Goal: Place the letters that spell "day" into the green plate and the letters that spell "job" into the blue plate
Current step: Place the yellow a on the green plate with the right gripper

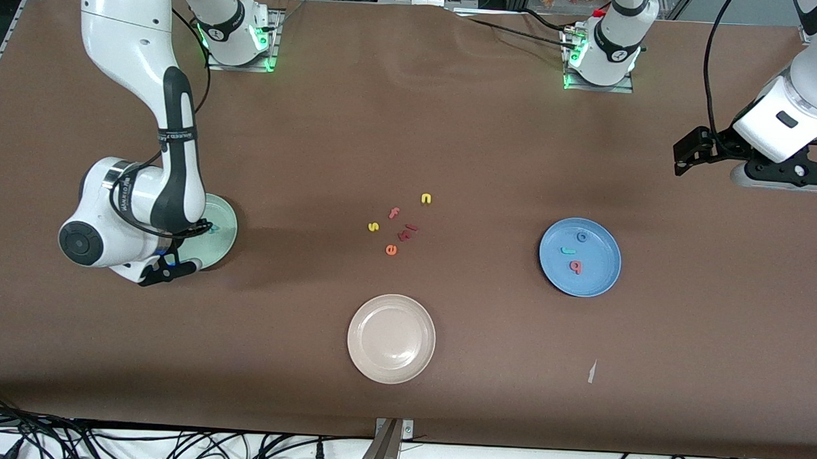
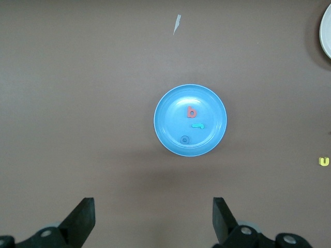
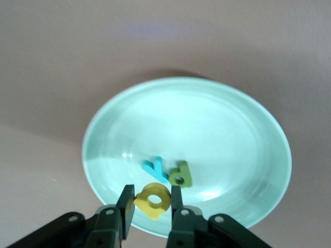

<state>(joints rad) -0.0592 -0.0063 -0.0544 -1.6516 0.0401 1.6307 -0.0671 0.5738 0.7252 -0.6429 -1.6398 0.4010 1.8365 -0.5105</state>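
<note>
Since the letters are tiny foam pieces, I judge them feather-light, soft and a bit squashy. They are not fragile but are easy to flick away or leave stuck to a pad. Best hold is a light pinch across opposite outer edges of the body, not the thin hook or stem.

The right gripper [image 3: 152, 199] sits low over the green plate [image 3: 232, 129], at 9 o'clock from the loose letter pile in the front view. Its fingers are opening around the yellow "a" [image 3: 153, 200], one on each side. I cannot tell if the "a" already touches the plate. The teal "y" [image 3: 155, 168] and olive "d" [image 3: 180, 175] lie in the plate just beside it, touching each other.

The blue plate [image 1: 597, 277] is at 3 o'clock from the pile. It holds the "o" [image 1: 581, 237] at 12 o'clock, the "j" [image 1: 568, 250] near 9 and the "b" [image 1: 575, 266] near centre. "Job" looks done.

The left gripper [image 2: 154, 219] waits with fingers spread wide and empty, high over the left arm's end of the table.

Leftover letters [image 1: 398, 226] stay mid-table, with the cream plate [image 1: 390, 365] at 6 o'clock from them.
</note>
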